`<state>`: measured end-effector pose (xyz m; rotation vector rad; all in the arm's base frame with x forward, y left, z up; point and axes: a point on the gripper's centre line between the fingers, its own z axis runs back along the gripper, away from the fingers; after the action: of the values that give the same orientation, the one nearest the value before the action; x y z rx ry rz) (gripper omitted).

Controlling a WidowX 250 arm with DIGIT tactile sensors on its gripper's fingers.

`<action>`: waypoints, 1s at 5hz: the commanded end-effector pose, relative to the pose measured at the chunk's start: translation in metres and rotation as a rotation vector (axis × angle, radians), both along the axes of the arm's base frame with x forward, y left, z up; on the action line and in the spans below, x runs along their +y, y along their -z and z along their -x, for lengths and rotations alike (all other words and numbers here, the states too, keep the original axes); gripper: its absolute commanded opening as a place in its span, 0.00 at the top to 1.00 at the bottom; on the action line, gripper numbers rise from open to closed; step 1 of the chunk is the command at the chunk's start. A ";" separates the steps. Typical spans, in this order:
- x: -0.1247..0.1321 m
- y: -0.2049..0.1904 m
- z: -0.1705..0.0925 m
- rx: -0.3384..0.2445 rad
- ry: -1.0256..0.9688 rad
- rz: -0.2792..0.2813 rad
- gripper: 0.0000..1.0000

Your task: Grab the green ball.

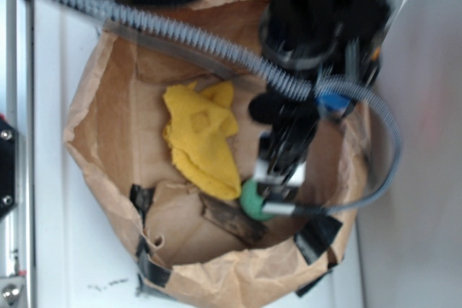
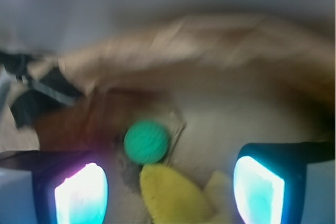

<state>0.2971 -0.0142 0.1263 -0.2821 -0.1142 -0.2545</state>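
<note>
The green ball (image 1: 253, 200) lies on the floor of a brown paper bag (image 1: 108, 84), at the tip of a yellow knitted cloth (image 1: 202, 138). In the wrist view the green ball (image 2: 147, 141) sits ahead of the gap between the two glowing fingers, nearer the left one, and touches the cloth's corner (image 2: 173, 195). My gripper (image 2: 169, 191) is open, with nothing between its pads. In the exterior view the gripper (image 1: 278, 185) hangs just to the right of the ball and partly covers it.
The bag's rolled paper walls ring the working space, with black tape patches (image 1: 316, 236) on the near rim. A dark strip (image 1: 231, 220) lies on the bag floor beside the ball. A ribbed cable (image 1: 180, 34) crosses above the bag.
</note>
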 end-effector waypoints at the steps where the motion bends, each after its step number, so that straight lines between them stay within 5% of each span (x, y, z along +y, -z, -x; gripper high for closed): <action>1: -0.037 0.030 0.010 -0.058 0.046 -0.109 0.00; 3: -0.045 0.085 -0.001 0.013 0.033 -0.198 0.00; 4: -0.065 0.123 0.036 0.041 0.023 -0.252 0.88; 5: -0.065 0.117 0.033 0.040 0.025 -0.235 1.00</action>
<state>0.2807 -0.0753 0.0184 -0.0589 -0.0869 -0.2271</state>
